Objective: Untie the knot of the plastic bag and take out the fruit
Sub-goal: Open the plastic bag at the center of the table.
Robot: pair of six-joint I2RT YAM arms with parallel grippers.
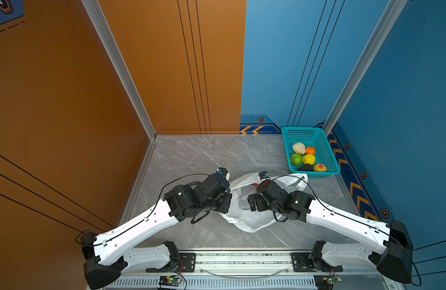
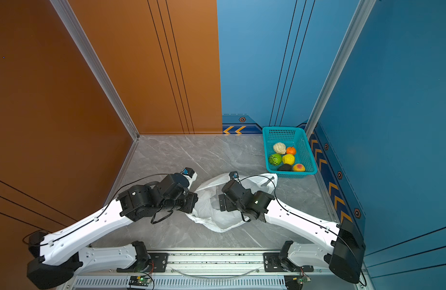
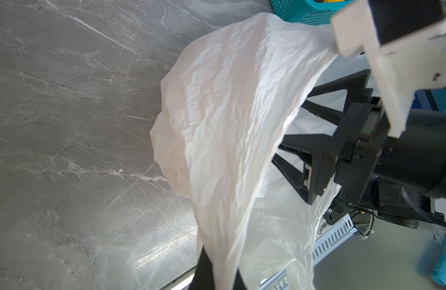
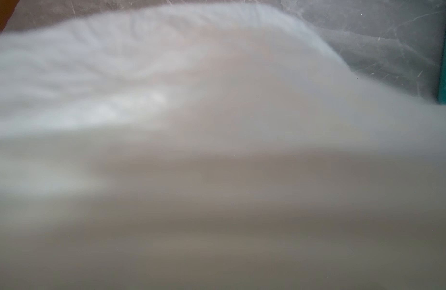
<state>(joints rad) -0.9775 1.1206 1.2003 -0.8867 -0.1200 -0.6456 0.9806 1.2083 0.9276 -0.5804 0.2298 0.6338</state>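
the plastic bag (image 1: 244, 217) lies crumpled on the grey marble bench (image 1: 191, 160), between the two arms, in both top views. the left gripper (image 1: 228, 202) is at the bag's left edge. its jaws are closed, and in the left wrist view the thin white film (image 3: 229, 113) rises out from between them, so they pinch the bag's plastic. the right gripper (image 1: 252, 203) faces it from the other side, a little apart from it, over the middle of the bag. its jaws are spread wide open, and in the left wrist view they reach in under a lifted sheet of the bag. the right wrist view is almost filled by blurred white plastic (image 4: 216, 125), too close to show any detail.

one handle loop (image 1: 284, 182) of the bag lies toward the far right, just beside the near wall of a teal basket (image 1: 302, 136). the fruit (image 2: 288, 159) sits in that basket, at the bench's far right corner, clustered toward its near end. it is made up of a cream knobbly one (image 1: 299, 148), an orange one (image 1: 310, 150), a green netted ball (image 1: 296, 159), a lumpy yellow one (image 1: 308, 159), a dark one (image 1: 306, 167) and a yellow-red peach (image 1: 319, 167). the far half of the basket shows bare mesh.
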